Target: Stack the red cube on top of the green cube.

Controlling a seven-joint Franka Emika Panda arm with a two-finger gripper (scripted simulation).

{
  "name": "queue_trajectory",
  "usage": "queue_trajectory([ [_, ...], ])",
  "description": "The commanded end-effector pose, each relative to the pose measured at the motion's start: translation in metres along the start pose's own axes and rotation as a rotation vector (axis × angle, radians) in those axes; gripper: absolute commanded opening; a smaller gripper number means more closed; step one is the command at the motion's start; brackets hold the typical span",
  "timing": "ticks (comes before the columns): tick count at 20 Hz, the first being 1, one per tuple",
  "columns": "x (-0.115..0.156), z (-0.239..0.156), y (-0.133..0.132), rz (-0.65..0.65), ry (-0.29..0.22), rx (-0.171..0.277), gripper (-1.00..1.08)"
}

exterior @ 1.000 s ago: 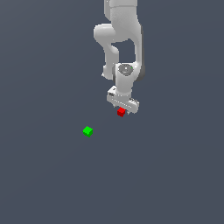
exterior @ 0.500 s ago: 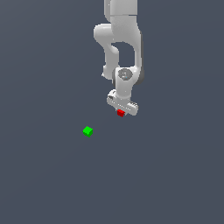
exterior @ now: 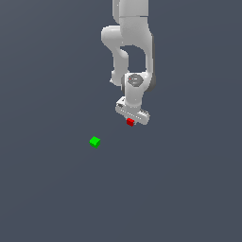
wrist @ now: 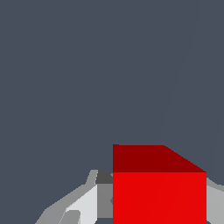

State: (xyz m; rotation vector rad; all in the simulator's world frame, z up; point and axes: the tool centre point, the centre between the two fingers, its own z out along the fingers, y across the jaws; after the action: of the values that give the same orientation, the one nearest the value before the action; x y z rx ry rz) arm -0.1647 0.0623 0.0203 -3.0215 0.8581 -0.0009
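The red cube (exterior: 130, 122) lies on the grey floor directly under the white arm's hand. My gripper (exterior: 132, 120) is lowered over it, with the fingers on either side. In the wrist view the red cube (wrist: 159, 192) fills the space between the fingers (wrist: 104, 197), whose grey pads meet both of its sides, so the gripper is shut on it. The green cube (exterior: 95, 142) rests alone on the floor, toward the exterior view's left of the red cube and a little nearer the camera, well apart from the gripper.
A plain dark grey floor (exterior: 179, 189) surrounds both cubes. Nothing else stands on it besides the arm's own white links (exterior: 134, 38).
The wrist came down a little over the red cube in the first half second, then held still. Neither cube has shifted.
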Motion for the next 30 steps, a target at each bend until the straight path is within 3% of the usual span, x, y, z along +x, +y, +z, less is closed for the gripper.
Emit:
queue_trajectory([
  [1, 0.000, 0.000, 0.000, 0.000, 0.000, 0.000, -1.00],
  [9, 0.000, -0.017, 0.000, 0.000, 0.000, 0.000, -1.00],
  [23, 0.000, -0.088, 0.001, 0.001, 0.000, -0.001, -1.00],
  [30, 0.000, -0.100, 0.001, 0.001, 0.000, -0.001, -1.00],
])
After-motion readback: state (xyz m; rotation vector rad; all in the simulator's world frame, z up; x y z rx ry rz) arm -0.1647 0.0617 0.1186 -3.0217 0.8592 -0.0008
